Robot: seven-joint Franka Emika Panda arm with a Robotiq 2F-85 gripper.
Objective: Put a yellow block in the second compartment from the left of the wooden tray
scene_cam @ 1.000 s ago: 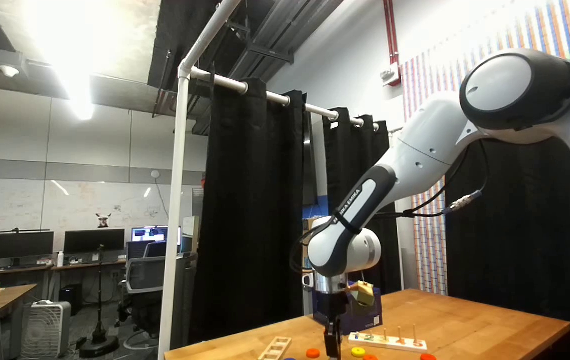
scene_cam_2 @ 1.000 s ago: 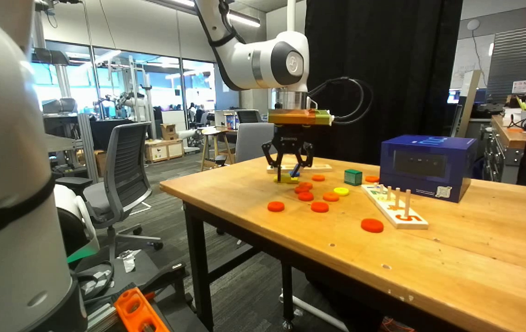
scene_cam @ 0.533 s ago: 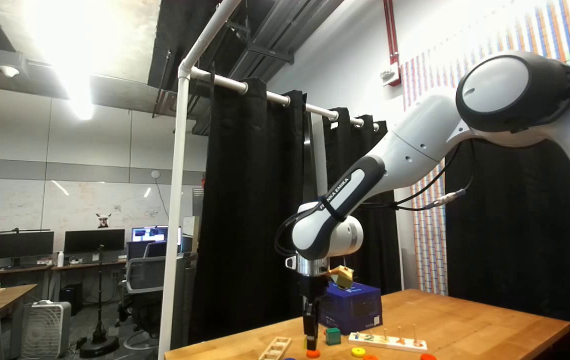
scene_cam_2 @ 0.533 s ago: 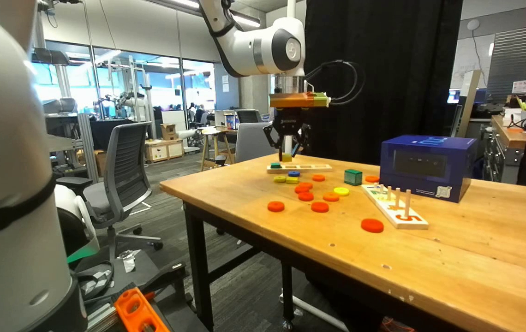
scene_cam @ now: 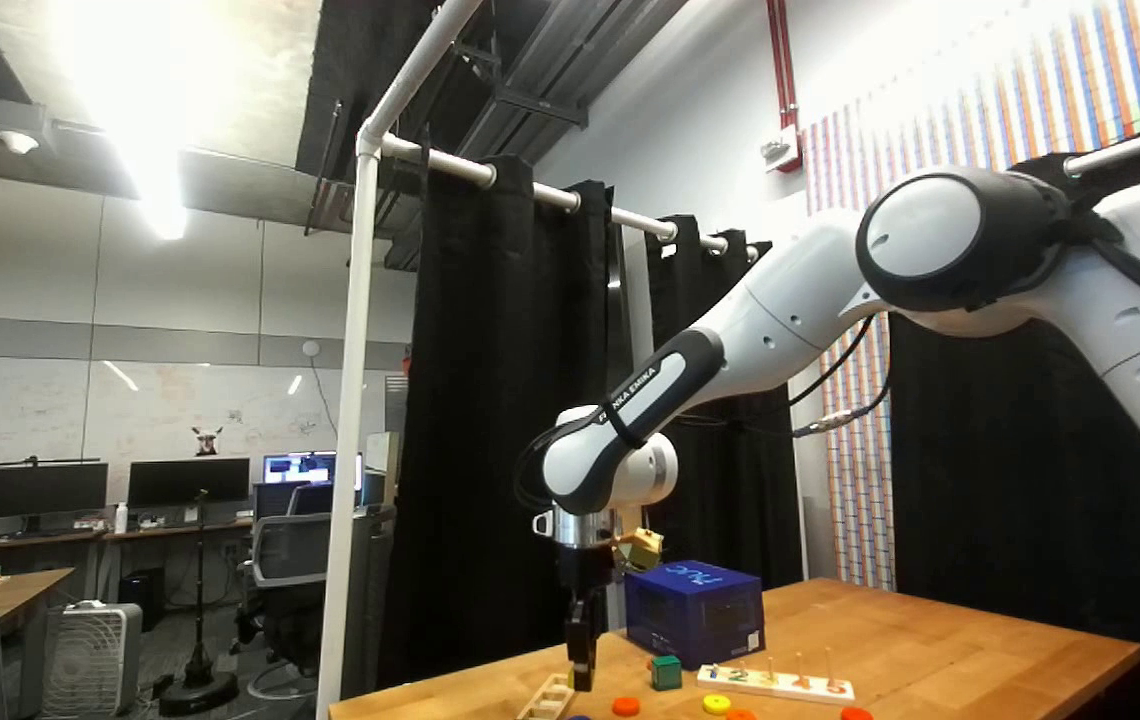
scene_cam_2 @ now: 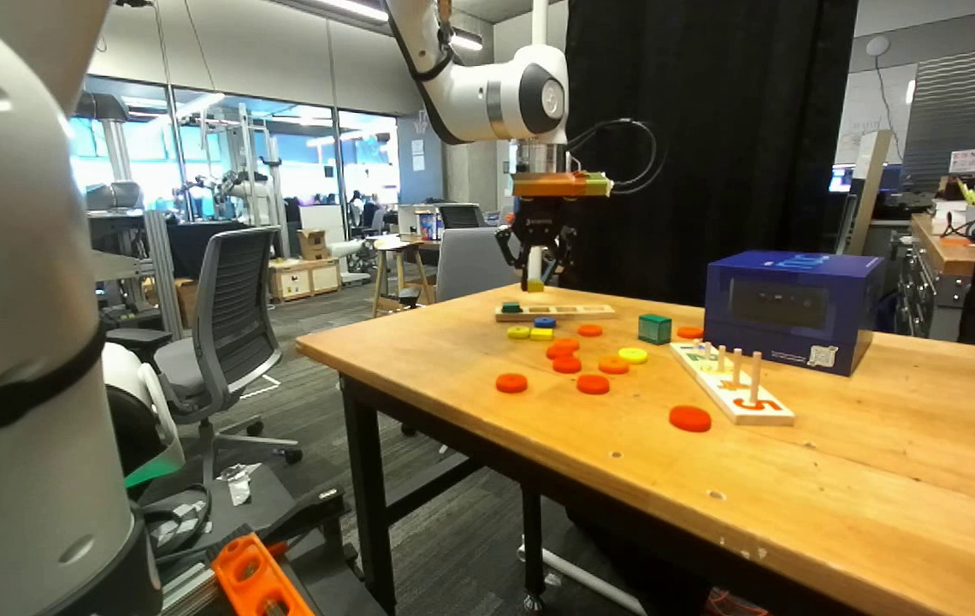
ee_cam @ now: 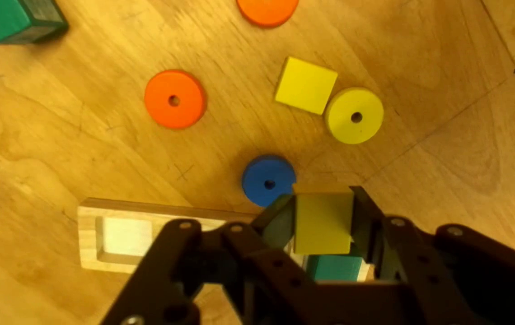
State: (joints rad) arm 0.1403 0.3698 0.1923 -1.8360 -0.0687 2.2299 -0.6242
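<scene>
the claw (ee_cam: pixel 324 217), closed on the yellow block (ee_cam: pixel 323 228), is holding it aloft, toward 11 o'clock of the wooden tray (scene_cam_2: pixel 594 316) in an exterior view; grasping is looking done, placing is remaining.

Black curtains (scene_cam: pixel 510 420); perhaps carpeted floor (scene_cam_2: pixel 453 547)

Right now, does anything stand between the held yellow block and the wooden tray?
Nothing visible does: the gripper holds the yellow block higher than the wooden tray. A green block sits in one end; the blue disc lies low beside the tray. The gripper hides the tray's middle in the wrist view.
</scene>
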